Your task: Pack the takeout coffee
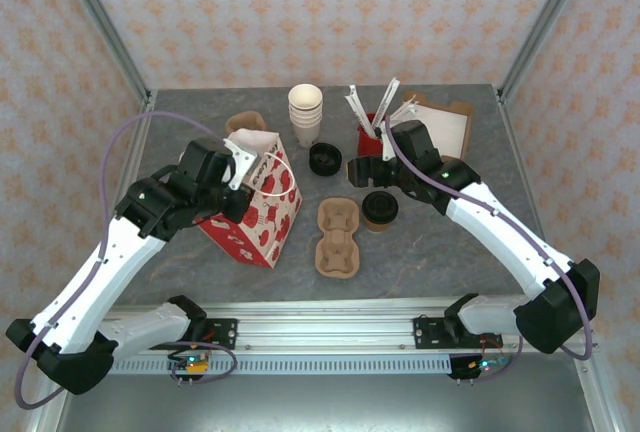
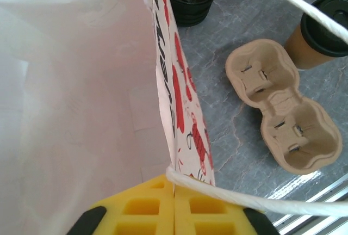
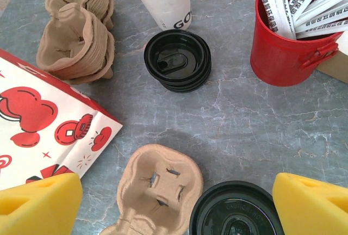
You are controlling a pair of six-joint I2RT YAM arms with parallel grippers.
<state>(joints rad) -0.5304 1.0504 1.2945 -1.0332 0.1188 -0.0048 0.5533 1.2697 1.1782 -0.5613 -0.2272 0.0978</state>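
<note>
Here, the left tool (image 2: pixel 174 209) is pinching the top edge of the red-and-white bag (image 1: pixel 258 210), its yellow pads pressed together on the paper where the white string handle (image 2: pixel 244 199) is crossing. The right tool (image 3: pixel 176 194) is hovering with its pads spread wide on either side of the coffee (image 3: pixel 235 212). The coffee is standing upright on the desk (image 1: pixel 450 252), just right of the cardboard cup carrier (image 1: pixel 337 239) and apart from the bag.

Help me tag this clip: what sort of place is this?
Probably a staged coffee-packing station in a robot test booth: stacked cream paper cups, red-and-white paper bag, patterned wall panels.
</note>
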